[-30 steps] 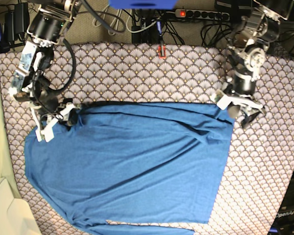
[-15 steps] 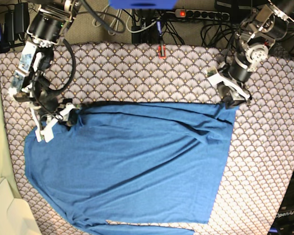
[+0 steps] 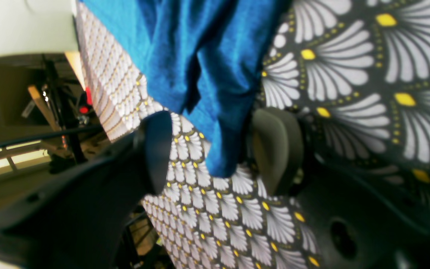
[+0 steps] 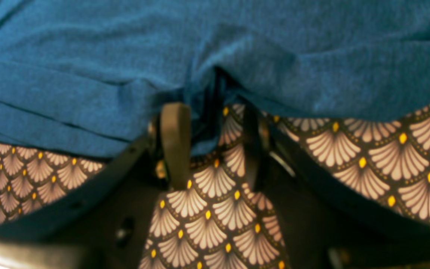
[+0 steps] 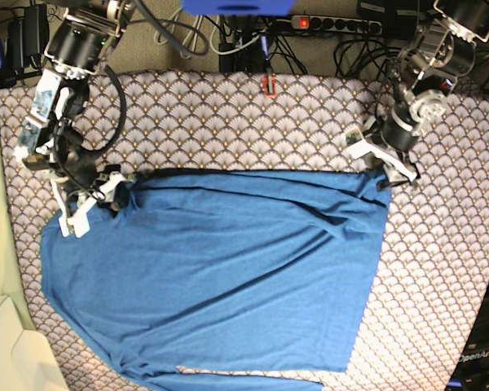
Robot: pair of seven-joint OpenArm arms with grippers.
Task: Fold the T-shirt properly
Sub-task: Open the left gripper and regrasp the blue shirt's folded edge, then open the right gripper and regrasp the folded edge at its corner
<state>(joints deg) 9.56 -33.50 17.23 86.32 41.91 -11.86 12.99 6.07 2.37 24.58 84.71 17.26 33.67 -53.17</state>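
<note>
The plain medium-blue knit T-shirt (image 5: 216, 277) lies spread on the scallop-patterned worktop (image 5: 228, 122). Each hand stands part open at a far corner, right hand (image 4: 211, 149) around bunched fabric, left hand (image 3: 215, 149) straddling a hanging corner, probably to grip that edge for folding.

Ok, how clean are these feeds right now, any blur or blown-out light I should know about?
Left wrist view: soft and smeared, hand fingers dark, T-shirt corner between them, bright washout top left. Right wrist view: shirt fabric and hand blurred, table cloth pattern sharper. Base view: evenly lit, sharp, no glare.
</note>
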